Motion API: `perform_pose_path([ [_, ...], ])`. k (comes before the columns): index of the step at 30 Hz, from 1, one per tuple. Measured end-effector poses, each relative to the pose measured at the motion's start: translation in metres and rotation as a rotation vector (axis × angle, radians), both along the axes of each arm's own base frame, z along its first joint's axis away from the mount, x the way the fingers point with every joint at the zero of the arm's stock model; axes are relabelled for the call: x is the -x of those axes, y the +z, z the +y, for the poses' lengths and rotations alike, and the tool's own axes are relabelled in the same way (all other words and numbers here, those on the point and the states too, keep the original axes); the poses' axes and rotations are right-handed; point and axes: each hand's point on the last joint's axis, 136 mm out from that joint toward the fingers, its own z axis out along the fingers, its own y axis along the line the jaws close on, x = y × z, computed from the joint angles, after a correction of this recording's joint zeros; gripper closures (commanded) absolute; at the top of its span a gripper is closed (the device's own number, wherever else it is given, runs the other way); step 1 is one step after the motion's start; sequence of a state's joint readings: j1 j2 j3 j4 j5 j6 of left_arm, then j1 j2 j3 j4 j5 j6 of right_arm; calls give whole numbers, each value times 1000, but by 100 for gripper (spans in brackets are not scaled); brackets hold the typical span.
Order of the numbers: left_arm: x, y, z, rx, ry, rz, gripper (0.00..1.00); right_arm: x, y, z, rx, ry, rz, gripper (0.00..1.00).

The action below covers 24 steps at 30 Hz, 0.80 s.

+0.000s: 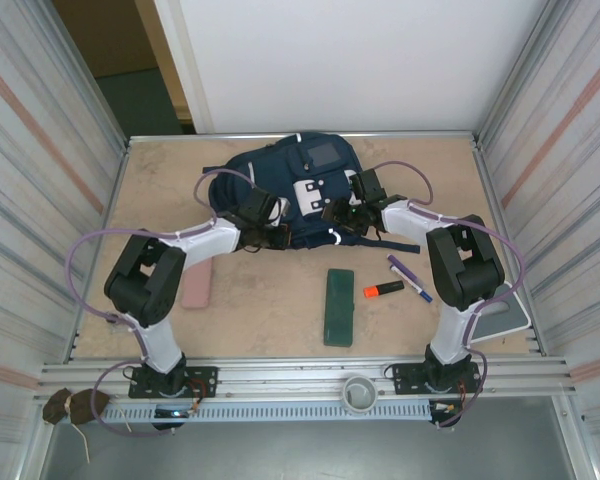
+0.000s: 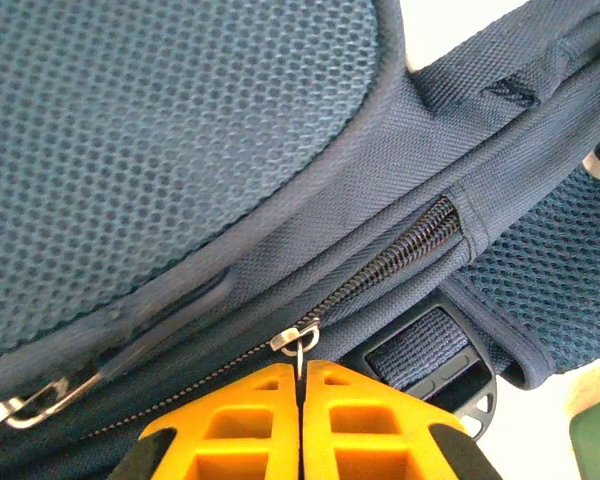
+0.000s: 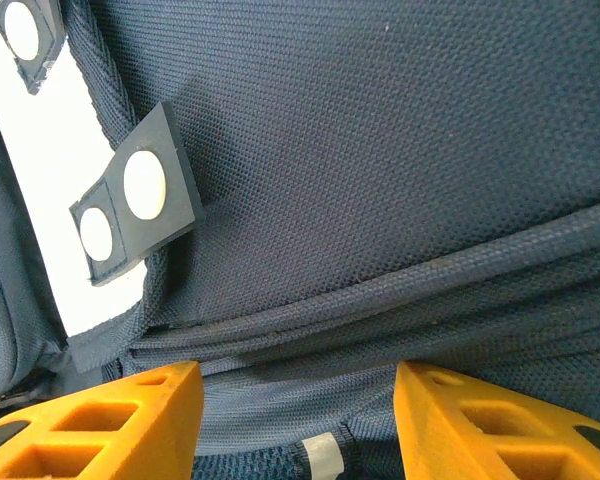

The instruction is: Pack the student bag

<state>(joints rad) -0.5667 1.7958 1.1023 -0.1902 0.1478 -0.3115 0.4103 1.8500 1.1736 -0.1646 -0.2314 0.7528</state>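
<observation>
Left wrist: hand (image 2: 300,385) clamps student bag's (image 2: 180,150) zipper pull (image 2: 298,340)

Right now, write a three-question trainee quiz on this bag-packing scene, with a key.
1. True or false: the left end effector is shut on the metal zipper pull of the large navy-blue fabric backpack.
2. The right end effector is: A open over the backpack fabric; B shut on a strap; C shut on a buckle.
3. Fill in: the orange highlighter lies between the dark green rectangular case and the ____ pen.
Key: 1 true; 2 A; 3 purple.
</observation>
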Motion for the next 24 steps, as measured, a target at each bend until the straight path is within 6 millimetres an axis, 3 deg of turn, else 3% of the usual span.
perform_pose_path([
  [13, 1, -12, -2, -66, -20, 6, 92, 0, -2, -2, -11, -2, -1, 48],
  [17, 2, -13, -2, -71, -21, 7, 100, 0, -2, -2, -20, 2, 2, 48],
  [24, 1, -10, -3, -68, -25, -2, 100, 0, -3, -2, -17, 1, 2, 48],
])
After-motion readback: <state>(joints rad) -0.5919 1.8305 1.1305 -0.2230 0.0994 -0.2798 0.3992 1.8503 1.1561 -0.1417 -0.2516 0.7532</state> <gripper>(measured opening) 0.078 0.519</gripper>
